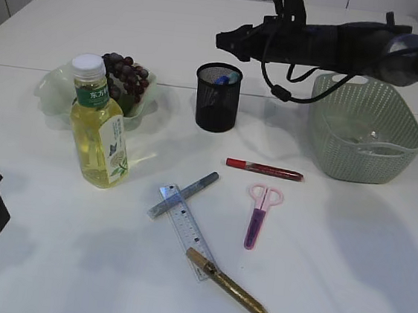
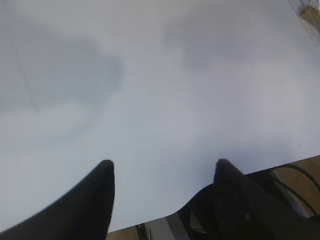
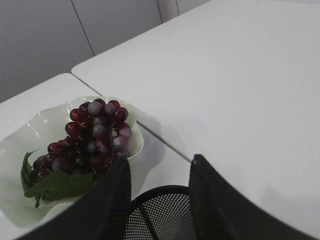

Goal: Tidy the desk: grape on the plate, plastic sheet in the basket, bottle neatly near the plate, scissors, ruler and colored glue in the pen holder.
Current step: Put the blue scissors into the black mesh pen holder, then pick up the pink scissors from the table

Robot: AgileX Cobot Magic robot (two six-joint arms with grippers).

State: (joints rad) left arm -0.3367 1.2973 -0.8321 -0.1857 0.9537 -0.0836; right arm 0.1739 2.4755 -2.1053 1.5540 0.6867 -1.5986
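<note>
Black wire mesh forms the round pen holder [image 1: 217, 97], which stands upright near the middle of the white surface [image 1: 349, 246]; something blue shows inside it, perhaps a glue stick, but the view is too small to be sure. The right hand [image 1: 232, 41] hangs above the holder, its two dark fingers apart with nothing between them. The left hand [image 2: 162, 175] is low at the left edge, fingers also apart and empty, over bare surface.

The grape [image 3: 95, 137], a bunch of dark red glossy berries with a green leaf, lies on the pale wavy-edged plate [image 3: 45, 120]. Just in front of the plate stands the bottle [image 1: 99, 124], clear plastic with yellow liquid, a white cap and a green label. The basket [image 1: 365, 128] is pale green with a woven pattern, and a transparent plastic sheet [image 1: 368, 136] lies inside.

On the surface lie a red glue stick [image 1: 264, 169], pink scissors [image 1: 260, 214], and a clear flat ruler [image 1: 185, 229]. A grey glitter glue stick [image 1: 184, 194] lies across the ruler's far end, and a gold glue stick [image 1: 229, 284] touches its near end.
</note>
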